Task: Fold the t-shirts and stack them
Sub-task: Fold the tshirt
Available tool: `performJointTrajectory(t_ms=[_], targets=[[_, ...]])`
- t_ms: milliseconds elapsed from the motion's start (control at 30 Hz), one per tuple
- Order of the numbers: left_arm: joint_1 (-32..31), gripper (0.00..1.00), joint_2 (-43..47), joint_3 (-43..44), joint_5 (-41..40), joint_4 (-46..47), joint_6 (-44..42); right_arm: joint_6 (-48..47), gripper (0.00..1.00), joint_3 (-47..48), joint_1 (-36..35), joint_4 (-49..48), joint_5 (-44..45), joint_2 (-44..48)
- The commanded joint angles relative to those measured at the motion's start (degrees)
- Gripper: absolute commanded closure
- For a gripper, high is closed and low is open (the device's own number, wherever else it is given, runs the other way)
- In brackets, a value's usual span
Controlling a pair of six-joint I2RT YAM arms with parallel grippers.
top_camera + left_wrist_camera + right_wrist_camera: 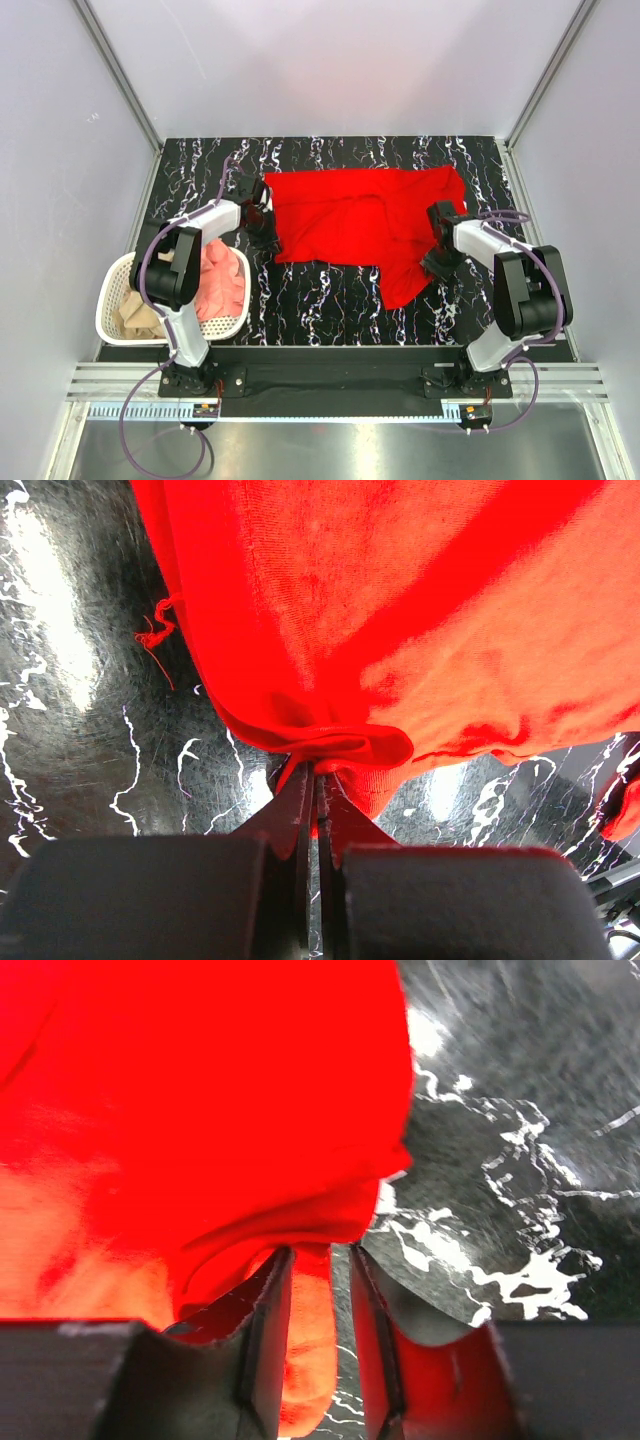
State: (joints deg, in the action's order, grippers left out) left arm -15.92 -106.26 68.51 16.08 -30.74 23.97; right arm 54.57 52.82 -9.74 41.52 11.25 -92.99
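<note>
Little is done: the red t-shirt lies spread, rumpled and unfolded, on the counter. At its left edge the left pincer is clenched on a fold of cloth. At its right edge the right pincer stands parted, with cloth loose in the gap. Left of the red t-shirt, a pink t-shirt and a tan t-shirt sit in the basket. No stack exists. Whether more lies deeper in the basket is hidden.

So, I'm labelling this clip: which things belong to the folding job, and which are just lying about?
Job: red t-shirt, pink t-shirt, tan t-shirt.
Lying about: white basket, loose red thread, marbled table.
</note>
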Motion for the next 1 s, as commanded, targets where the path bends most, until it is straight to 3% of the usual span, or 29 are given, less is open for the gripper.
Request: performJointTrajectory(t_ms=[0,167,300,567,733,967], targets=[[-0.25,1.00,-0.35,2.15,0.62,0.77,-0.32,-1.74,0.66,1.41,-0.02,-3.28,1.33,-3.33],[-0.25,1.00,-0.44,2.15,0.62,0.77,-0.06,-2.10,0.80,2.82,0.07,-4.43,-0.52,-5.88],[-0.25,1.00,0.17,1.80,0.36,0.68,-0.06,-2.62,1.00,3.52,0.07,-4.17,-1.14,-5.89],[-0.25,1.00,4.47,-1.36,0.71,0.68,0.47,-2.01,1.00,6.25,0.07,11.38,-0.34,1.83],[-0.34,1.00,10.27,-7.07,-0.60,0.42,3.01,-0.34,1.00,3.44,0.07,20.95,-0.87,14.13],[-0.42,1.00,16.78,-12.08,-3.59,-0.19,5.74,-0.42,1.00,0.27,-0.02,27.03,-2.11,26.97]])
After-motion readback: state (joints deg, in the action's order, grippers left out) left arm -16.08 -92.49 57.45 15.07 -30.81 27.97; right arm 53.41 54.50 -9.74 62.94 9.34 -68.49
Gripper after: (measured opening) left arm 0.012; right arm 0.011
